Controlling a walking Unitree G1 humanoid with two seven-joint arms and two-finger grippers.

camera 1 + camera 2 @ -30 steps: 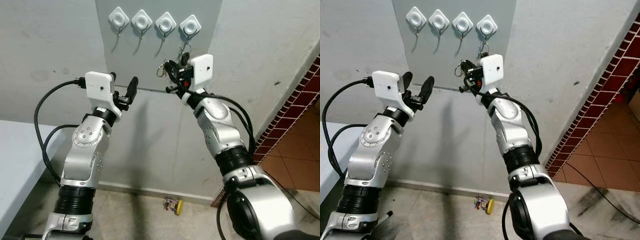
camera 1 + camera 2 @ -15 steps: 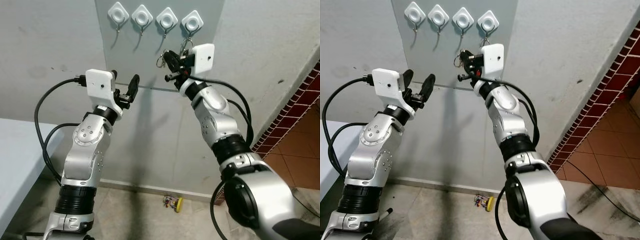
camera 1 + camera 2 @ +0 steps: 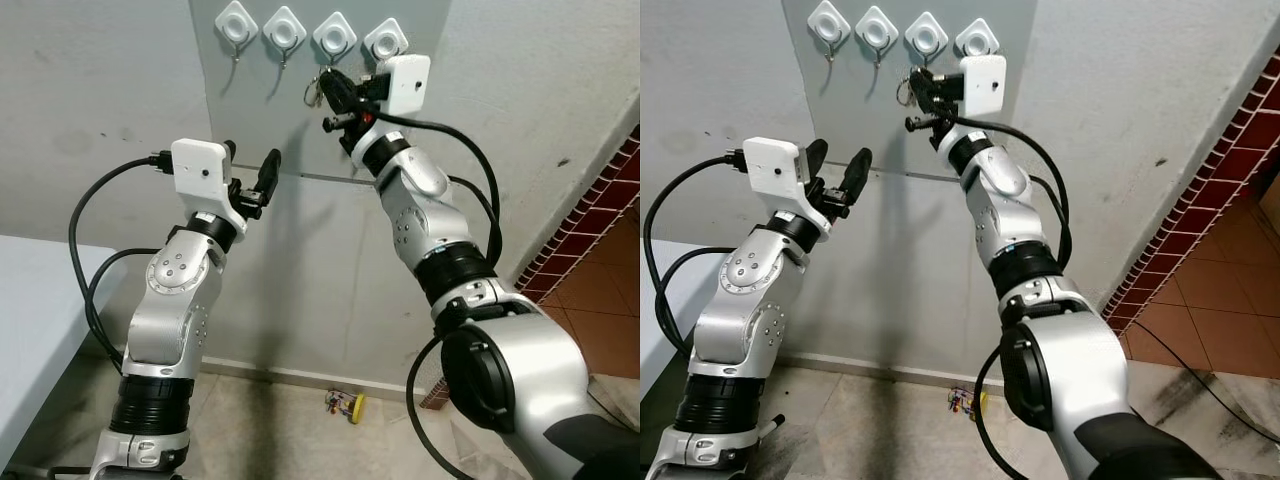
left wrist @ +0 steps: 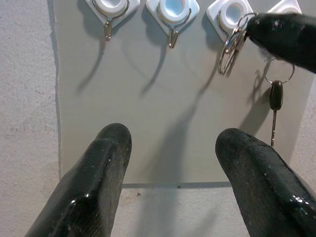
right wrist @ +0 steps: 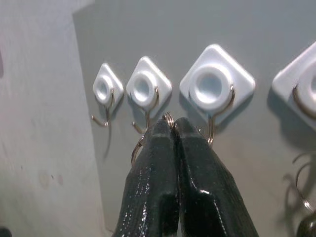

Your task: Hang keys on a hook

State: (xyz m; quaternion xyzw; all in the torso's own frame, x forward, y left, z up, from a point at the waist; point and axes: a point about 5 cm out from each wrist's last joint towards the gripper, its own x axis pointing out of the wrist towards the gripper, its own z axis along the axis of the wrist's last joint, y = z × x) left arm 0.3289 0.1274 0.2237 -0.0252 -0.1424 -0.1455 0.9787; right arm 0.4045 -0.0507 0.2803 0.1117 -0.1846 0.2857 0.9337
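1. At the grey hook panel [image 3: 320, 100], our right gripper [image 5: 174, 129] pinches a key ring [image 4: 228, 49] just beside the third hook [image 5: 212, 129].
2. Our left gripper [image 4: 170, 153] hovers spread, lower left.
3. We should lift the ring over the tip, then lower it.

Four hooks [image 3: 310, 37] sit in a row on the wall panel [image 3: 400, 130] ahead. My right gripper [image 3: 330, 88] is up just below the third hook [image 3: 333, 37]; my left gripper [image 3: 248, 178] is lower, to its left.
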